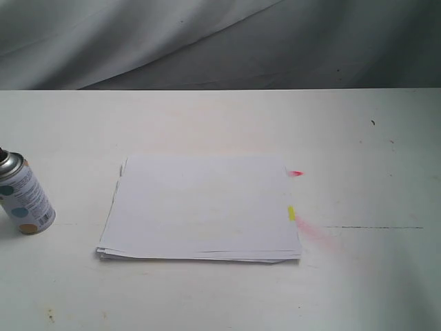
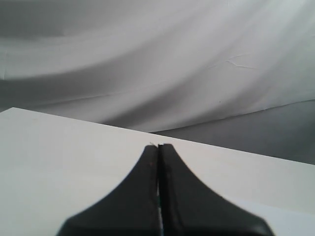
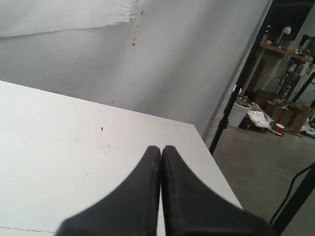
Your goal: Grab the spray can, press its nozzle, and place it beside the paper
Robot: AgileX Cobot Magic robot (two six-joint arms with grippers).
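Observation:
The spray can (image 1: 23, 196) stands tilted at the far left edge of the exterior view, silver dome up, white label with teal and orange dots. Its nozzle is cut off by the frame edge. The paper (image 1: 201, 209), a flat white stack with a red tab (image 1: 295, 173) and a yellow tab (image 1: 291, 213) on its right edge, lies mid-table. Neither gripper shows in the exterior view. My left gripper (image 2: 158, 146) is shut and empty above bare table. The right gripper (image 3: 161, 147) is also shut and empty well short of the table's far corner.
The white table (image 1: 372, 165) carries a pink smear (image 1: 318, 233) right of the paper and a thin dark line (image 1: 372, 227). Grey cloth (image 1: 207, 41) hangs behind. The right wrist view shows the table's edge (image 3: 216, 167), a black stand (image 3: 236, 93) and floor clutter beyond.

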